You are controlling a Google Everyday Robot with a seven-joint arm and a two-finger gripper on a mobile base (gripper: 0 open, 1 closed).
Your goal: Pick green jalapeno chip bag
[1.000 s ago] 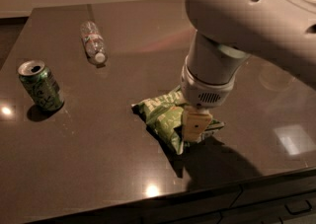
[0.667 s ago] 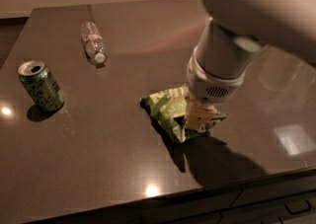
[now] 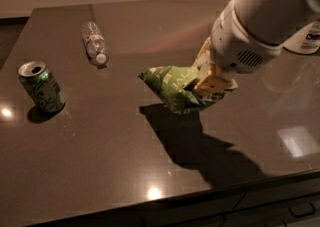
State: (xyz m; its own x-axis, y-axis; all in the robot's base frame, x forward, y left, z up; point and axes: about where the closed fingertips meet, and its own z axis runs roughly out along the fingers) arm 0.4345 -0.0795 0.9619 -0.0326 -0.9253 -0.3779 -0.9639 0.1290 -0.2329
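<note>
Risen since before, gripper (image 3: 211, 87) slants down from far right, clamping green jalapeno chip bag (image 3: 171, 87) above surface (image 3: 100, 161); bag's long axis left-right, tip pointing left.

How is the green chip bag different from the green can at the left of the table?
The green jalapeno chip bag is crinkled, puffy and light green; the can is smooth, round and darker. The bag is larger than the can. The hand grips the bag's right end above the table; the can stands upright, untouched, at its left. Both are green.
</note>
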